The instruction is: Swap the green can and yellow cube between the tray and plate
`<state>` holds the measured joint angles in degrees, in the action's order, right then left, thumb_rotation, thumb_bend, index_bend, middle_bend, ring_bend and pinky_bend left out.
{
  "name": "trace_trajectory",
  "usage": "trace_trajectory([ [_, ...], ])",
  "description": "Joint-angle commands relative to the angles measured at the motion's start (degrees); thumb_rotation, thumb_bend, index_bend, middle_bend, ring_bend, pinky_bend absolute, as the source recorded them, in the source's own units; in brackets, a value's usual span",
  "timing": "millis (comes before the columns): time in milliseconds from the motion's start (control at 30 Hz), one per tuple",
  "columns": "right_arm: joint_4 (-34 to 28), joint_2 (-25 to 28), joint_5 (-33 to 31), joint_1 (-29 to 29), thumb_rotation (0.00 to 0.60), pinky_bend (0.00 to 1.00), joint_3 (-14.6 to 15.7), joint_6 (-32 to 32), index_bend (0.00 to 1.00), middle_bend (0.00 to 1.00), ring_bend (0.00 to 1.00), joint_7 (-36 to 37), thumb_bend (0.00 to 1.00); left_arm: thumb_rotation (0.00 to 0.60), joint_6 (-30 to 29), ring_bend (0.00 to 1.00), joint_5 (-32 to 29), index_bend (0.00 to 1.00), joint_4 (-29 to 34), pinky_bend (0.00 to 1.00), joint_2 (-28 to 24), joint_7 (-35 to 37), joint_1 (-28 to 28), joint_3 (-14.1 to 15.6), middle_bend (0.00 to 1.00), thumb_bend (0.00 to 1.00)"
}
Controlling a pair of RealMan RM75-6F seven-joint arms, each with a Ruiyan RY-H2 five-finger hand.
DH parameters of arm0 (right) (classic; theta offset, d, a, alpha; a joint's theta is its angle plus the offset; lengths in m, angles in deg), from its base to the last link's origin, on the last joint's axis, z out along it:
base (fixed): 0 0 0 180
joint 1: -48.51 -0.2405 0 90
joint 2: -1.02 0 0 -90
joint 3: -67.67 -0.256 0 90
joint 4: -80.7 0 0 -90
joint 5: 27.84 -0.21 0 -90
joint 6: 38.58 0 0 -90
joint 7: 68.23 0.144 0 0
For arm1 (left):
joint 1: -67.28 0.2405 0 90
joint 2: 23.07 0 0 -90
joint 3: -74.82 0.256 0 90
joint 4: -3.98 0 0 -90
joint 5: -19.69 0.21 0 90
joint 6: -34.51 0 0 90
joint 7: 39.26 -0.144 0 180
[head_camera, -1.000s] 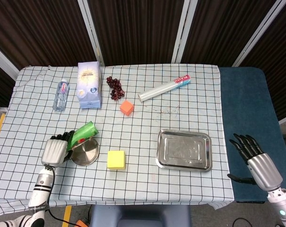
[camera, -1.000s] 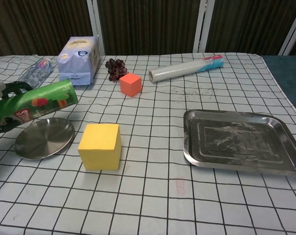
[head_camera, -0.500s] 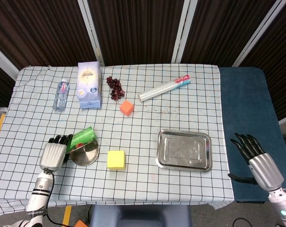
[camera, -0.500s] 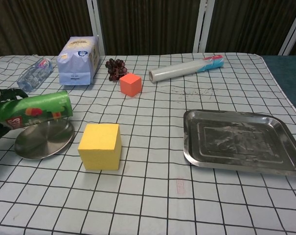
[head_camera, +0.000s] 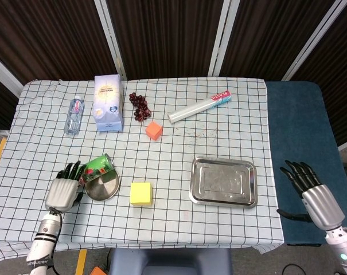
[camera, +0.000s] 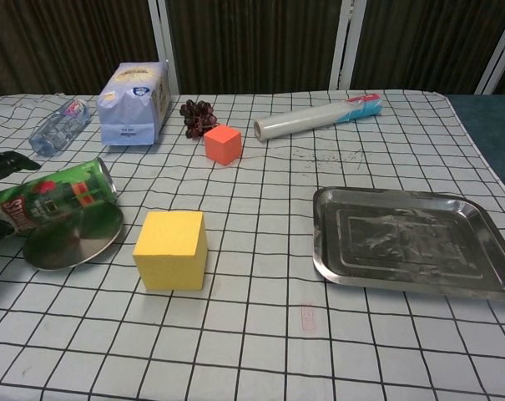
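Note:
The green can (head_camera: pixel 97 167) (camera: pixel 53 200) lies on its side across the left rim of the small round metal plate (head_camera: pixel 104 189) (camera: pixel 75 241). My left hand (head_camera: pixel 62 191) sits at the can's left end, its dark fingers (camera: pixel 8 159) above and below the can, no longer holding it. The yellow cube (head_camera: pixel 141 193) (camera: pixel 170 249) stands on the cloth just right of the plate. The rectangular metal tray (head_camera: pixel 223 182) (camera: pixel 411 238) lies farther right with nothing in it. My right hand (head_camera: pixel 308 193) hangs open off the table's right edge.
At the back of the table are a water bottle (head_camera: pixel 74 116), a white bag (head_camera: pixel 108 103), dark grapes (head_camera: pixel 140 106), an orange cube (head_camera: pixel 153 130) and a roll of wrap (head_camera: pixel 199 107). A blue surface lies to the right of the table.
My left hand has drawn back toward the front left edge and lowered the green can, which now rests on the plate's rim. The right hand has not moved.

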<state>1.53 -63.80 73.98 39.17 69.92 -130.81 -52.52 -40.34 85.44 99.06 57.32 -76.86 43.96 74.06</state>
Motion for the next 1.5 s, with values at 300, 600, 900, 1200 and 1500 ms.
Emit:
trace_trajectory([
  [300,0.23,-0.56,-0.15,-0.24,0.6,0.0,-0.16,0.61,0.0,0.0,0.0,-1.13,0.02,0.6,-12.3,0.0,10.93,0.01,1.83,0.21,-5.36,7.71,6.79,1.42,0.0,0.37],
  [600,-4.86,-1.44,1.59,-6.2,0.6,0.0,-1.07,8.45,0.0,0.0,0.0,-4.09,0.02,0.6,-21.81,0.0,19.06,0.1,-6.67,0.16,-6.63,17.52,14.58,4.39,0.05,0.37],
  [900,-14.73,-5.36,-2.43,-21.66,0.6,0.0,-5.6,30.49,0.0,0.01,0.0,-2.73,0.02,0.6,-19.76,0.0,17.62,0.11,-7.42,0.16,-7.01,17.33,15.61,2.39,0.05,0.37],
  [1200,-15.46,-15.73,-11.42,-30.51,0.6,0.0,-9.68,43.49,0.03,0.05,0.0,-12.24,0.02,0.6,-15.09,0.0,14.57,0.11,-6.99,0.16,-7.43,15.35,15.61,1.16,0.05,0.37],
  [1500,-11.99,-25.4,-20.85,-36.31,0.6,0.0,-12.38,49.53,0.06,0.07,0.0,-21.86,0.02,0.6,-13.3,0.0,15.58,0.11,-6.62,0.16,-7.48,14.51,15.69,1.16,0.05,0.38],
])
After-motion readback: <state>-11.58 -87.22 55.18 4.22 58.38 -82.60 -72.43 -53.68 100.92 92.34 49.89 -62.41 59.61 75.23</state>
